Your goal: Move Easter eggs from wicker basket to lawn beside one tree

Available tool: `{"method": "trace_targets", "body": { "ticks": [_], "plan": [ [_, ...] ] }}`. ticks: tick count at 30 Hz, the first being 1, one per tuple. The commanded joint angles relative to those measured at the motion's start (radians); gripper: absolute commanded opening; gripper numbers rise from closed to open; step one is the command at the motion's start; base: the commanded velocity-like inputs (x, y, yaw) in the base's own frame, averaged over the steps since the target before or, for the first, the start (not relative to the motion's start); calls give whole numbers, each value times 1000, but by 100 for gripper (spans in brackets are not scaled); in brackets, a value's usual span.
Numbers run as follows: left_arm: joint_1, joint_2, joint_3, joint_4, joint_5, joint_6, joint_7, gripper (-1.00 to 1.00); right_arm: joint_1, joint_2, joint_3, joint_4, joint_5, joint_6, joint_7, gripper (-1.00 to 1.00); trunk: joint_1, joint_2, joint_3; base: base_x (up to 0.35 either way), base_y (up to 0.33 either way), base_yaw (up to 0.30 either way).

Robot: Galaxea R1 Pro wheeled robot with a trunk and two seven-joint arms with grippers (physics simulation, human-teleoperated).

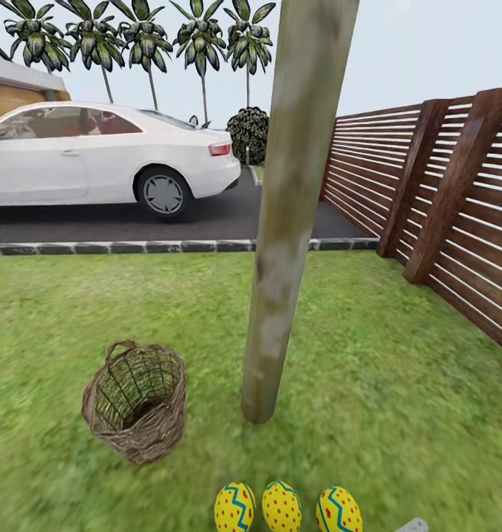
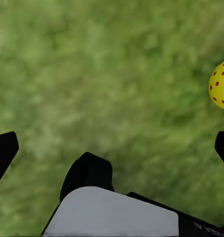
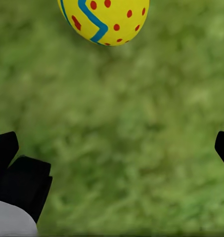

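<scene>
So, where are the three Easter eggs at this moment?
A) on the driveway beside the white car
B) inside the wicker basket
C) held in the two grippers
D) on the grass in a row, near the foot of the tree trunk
D: the head view shows the three Easter eggs side by side on the lawn in front of the tree, and the wicker basket looks empty.

Home garden: lawn (image 1: 398, 384), slat fence (image 1: 443, 192), probably a driveway car (image 1: 95, 159).
</scene>
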Motion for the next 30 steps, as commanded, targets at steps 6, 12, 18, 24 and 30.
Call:
{"method": "trace_targets", "body": {
  "ticks": [6,12,18,24,30],
  "plan": [
    [-1,-41,-3,-2,-88,0,119,100,11,0,-8,2,11,-7,0,100,-23,42,18,0,0,0],
    [-1,-88,-14,78,-99,-47,192,100,12,0,-8,2,11,-7,-1,100,-46,84,37,0,0,0],
    [-1,-123,-18,133,-162,-85,197,100,12,4,-8,2,11,-6,-1,100,-69,126,56,0,0,0],
    [-3,-126,-17,167,-175,-88,197,100,16,5,-8,2,14,-7,-1,100,-92,168,75,0,0,0],
    [-8,-131,-17,185,-175,-89,196,100,18,6,-8,2,15,-7,-1,100,-115,210,93,0,0,0]
  ]
}}
